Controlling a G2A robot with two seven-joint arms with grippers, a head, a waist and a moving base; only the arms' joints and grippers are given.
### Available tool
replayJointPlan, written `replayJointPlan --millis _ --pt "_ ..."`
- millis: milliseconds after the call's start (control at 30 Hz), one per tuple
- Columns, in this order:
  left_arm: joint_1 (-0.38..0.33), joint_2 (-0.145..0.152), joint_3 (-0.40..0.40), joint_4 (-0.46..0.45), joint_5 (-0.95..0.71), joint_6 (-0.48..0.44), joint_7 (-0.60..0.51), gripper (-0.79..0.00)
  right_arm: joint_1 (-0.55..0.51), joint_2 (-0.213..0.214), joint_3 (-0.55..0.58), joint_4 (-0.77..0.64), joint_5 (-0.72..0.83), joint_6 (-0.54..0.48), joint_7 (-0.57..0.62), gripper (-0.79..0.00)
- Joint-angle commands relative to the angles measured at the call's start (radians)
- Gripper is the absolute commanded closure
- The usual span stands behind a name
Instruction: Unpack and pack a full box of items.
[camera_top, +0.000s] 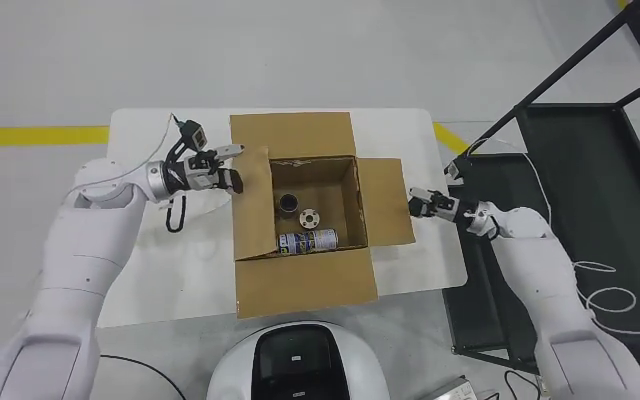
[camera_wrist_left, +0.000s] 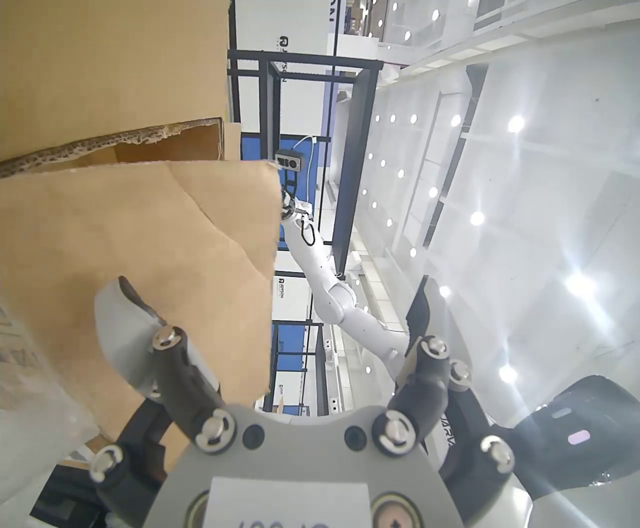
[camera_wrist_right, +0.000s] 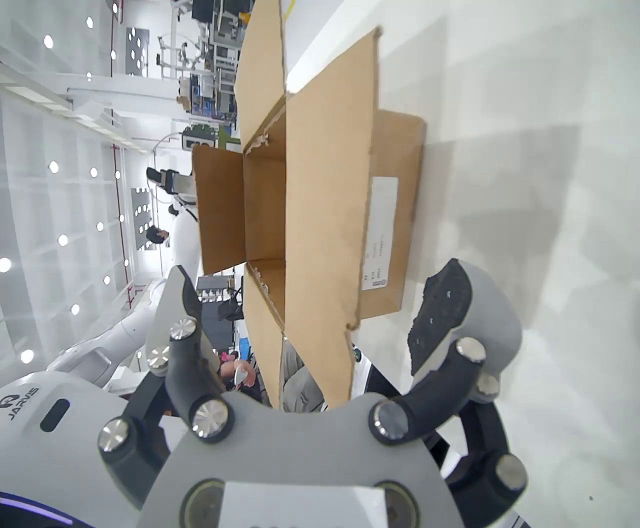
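Observation:
An open cardboard box (camera_top: 355, 200) stands mid-table with its flaps spread. Inside lie a printed can (camera_top: 308, 241) on its side, a dark round container (camera_top: 288, 203) and a small silvery round piece (camera_top: 309, 216). My left gripper (camera_top: 236, 166) is open at the far corner of the box's left flap (camera_top: 250, 215); in the left wrist view that flap (camera_wrist_left: 150, 240) reaches in between the fingers of the gripper (camera_wrist_left: 270, 325). My right gripper (camera_top: 417, 204) is open at the outer edge of the right flap (camera_top: 388, 200), whose edge (camera_wrist_right: 325, 225) sits between the gripper's fingers (camera_wrist_right: 315, 300).
The white table (camera_top: 170, 270) has bare room left of the box and a narrow strip at its right. A black metal frame and dark platform (camera_top: 570, 150) stand just past the table's right edge. Cables lie on the floor at the right.

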Motion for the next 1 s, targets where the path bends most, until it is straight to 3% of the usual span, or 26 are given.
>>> replayJointPlan --millis 0,233,400,600,967 --pt "-0.008 -0.006 0.017 0.025 0.001 -0.008 -0.001 -0.785 -0.009 0.004 -0.013 -0.041 0.040 0.017 0.017 -0.785" --pt "-0.028 -0.017 0.043 0.083 0.006 -0.037 -0.002 -0.785 -0.064 0.038 0.008 -0.205 0.162 0.059 0.059 -0.785" --pt "-0.033 -0.019 0.046 0.094 0.014 -0.052 0.005 -0.785 -0.114 0.064 0.036 -0.398 0.235 0.094 0.094 -0.785" --pt "-0.027 -0.016 0.033 0.086 0.009 -0.062 0.006 -0.785 -0.136 0.079 -0.007 -0.577 0.214 0.125 0.125 -0.785" --pt "0.000 0.004 -0.014 0.065 0.008 -0.063 -0.005 -0.785 0.024 0.050 -0.269 -0.452 0.019 0.040 0.040 -0.785"
